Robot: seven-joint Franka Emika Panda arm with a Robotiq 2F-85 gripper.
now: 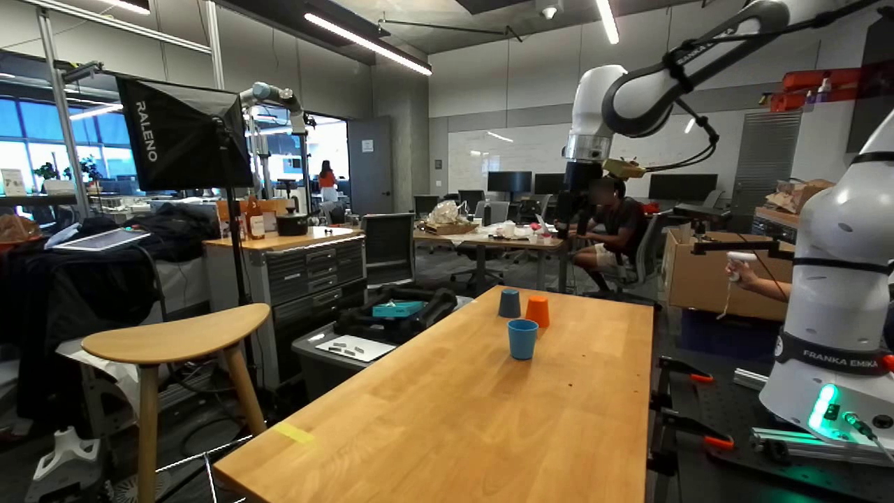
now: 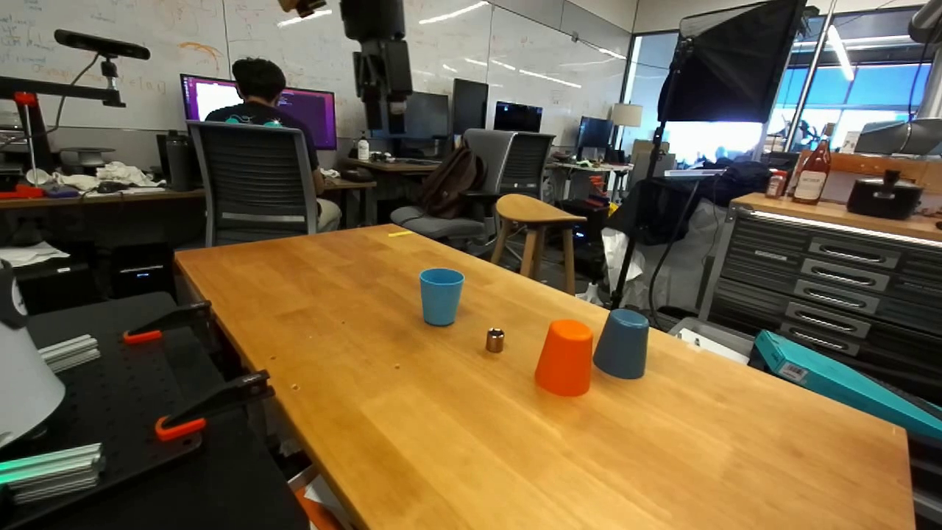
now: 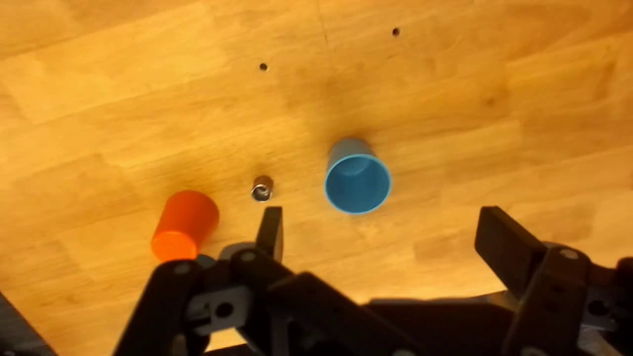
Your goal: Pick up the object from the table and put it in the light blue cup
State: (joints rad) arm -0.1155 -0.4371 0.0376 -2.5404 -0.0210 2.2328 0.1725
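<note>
The object is a small shiny metal cylinder, like a socket (image 2: 494, 340), standing on the wooden table between the cups. It also shows in the wrist view (image 3: 262, 188). It cannot be seen in an exterior view where the light blue cup (image 1: 522, 342) stands in front. The light blue cup is upright and open at the top, in an exterior view (image 2: 441, 297) and the wrist view (image 3: 357, 185). My gripper (image 3: 380, 222) is open and empty, high above the table, its fingers pointing down. It shows in both exterior views (image 1: 574, 222) (image 2: 385, 118).
An orange cup (image 2: 564, 358) stands upside down close to the metal object. A dark blue cup (image 2: 622, 344) stands upside down beside it, mostly hidden in the wrist view. Black clamps (image 2: 221, 397) grip the table (image 2: 353, 434) edge on the robot's side.
</note>
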